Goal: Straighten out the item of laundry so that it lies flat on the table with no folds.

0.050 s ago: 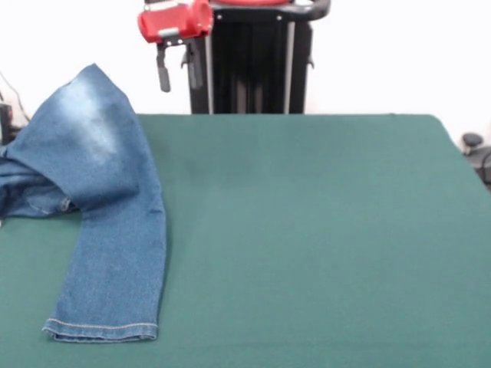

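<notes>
The green worktop (322, 230) is carrying the jeans (100, 207) humped at its left edge while the fingers (176, 70) are hanging apart and empty above, so a snatched grab is risking dragging them overboard.

Light: I see bright, even, diffuse.
Shadows: faint beside the blue denim jeans (100, 207).
Backdrop: white wall overexposed.
Focus: slightly soft.

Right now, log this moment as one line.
gripper: open, raised, empty | jeans: bunched, one leg flat | table: jeans at edge
</notes>
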### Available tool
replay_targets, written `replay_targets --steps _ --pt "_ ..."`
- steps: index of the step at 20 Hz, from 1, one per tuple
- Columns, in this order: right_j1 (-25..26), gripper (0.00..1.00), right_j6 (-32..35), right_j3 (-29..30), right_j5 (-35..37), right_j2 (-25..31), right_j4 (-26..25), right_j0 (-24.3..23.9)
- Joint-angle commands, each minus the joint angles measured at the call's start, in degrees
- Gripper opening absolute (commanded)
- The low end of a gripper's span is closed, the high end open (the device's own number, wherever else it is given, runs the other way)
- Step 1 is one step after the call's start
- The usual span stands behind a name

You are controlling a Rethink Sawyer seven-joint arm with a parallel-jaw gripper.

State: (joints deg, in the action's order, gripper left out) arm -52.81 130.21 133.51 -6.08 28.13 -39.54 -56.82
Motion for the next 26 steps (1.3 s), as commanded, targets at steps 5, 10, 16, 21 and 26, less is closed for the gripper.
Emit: replay_targets --steps 5,10,16,21,26 --pt "2.97 1.00 2.81 -4.75 -1.46 -2.16 -1.31 5.27" --pt "2.02 1.00 3.47 -4.79 -2.69 -4.33 -0.77 6.95" --pt "2.73 1.00 3.55 -5.94 -5.90 -9.80 -0.78 11.32" --pt "7.63 1.00 3.18 -8.56 -11.56 -16.36 -0.11 16.53" --pt "12.39 1.00 2.01 -11.22 -19.21 -24.67 3.37 22.26"
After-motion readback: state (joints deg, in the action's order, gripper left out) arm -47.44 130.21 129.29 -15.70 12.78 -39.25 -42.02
